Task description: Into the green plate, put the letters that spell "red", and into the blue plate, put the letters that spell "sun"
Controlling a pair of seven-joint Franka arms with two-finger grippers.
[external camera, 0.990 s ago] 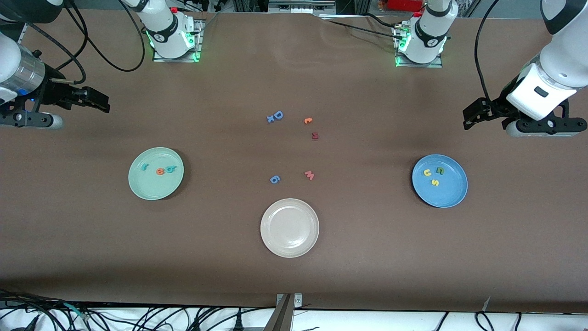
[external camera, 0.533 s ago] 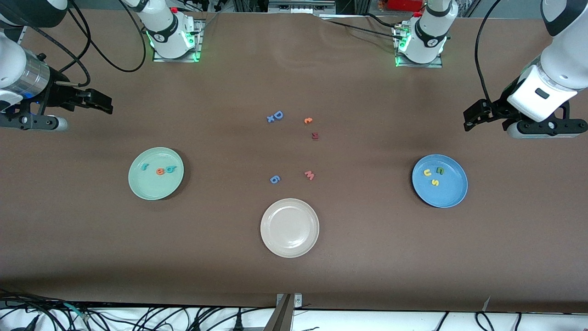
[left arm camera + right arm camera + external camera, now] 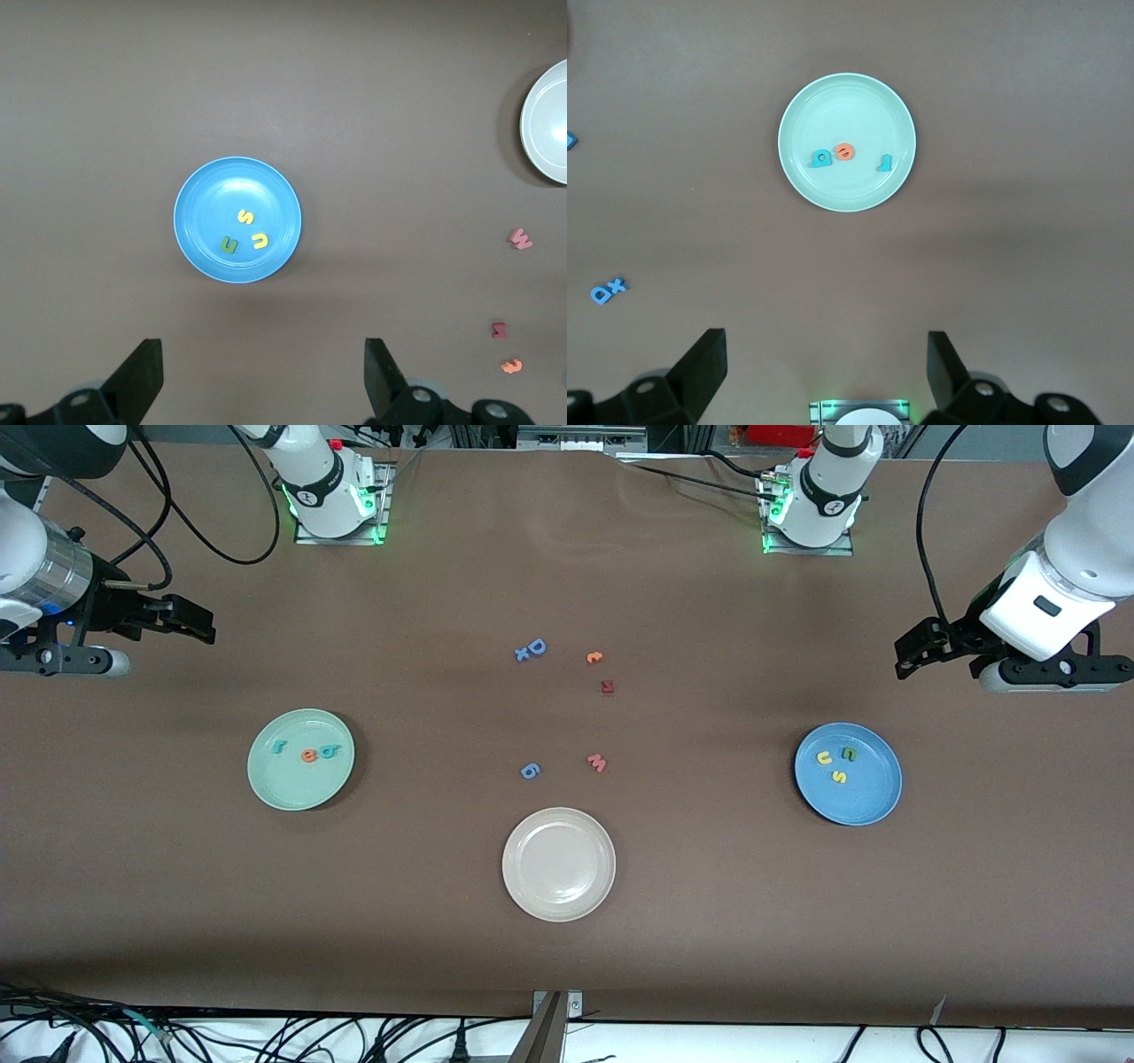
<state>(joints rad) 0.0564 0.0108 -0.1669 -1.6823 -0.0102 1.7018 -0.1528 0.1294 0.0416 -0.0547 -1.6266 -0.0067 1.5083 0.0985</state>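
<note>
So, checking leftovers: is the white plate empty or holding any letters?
Empty. The white plate shows only bare surface; the nearest letters, "6" and "w", lie on the table.

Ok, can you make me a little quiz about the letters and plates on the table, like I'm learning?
1. True or false: the cream-white plate holds a letter.
2. Which letter in the green plate is orange? A) r B) e C) d
3. Fill in: the yellow s, yellow u and green n lie in the ____ plate.

Key: 1 false, it is bare. 2 B; the teal r and teal d sit either side of it. 3 blue. The left gripper and right gripper are open and hold nothing, each over bare table.
</note>
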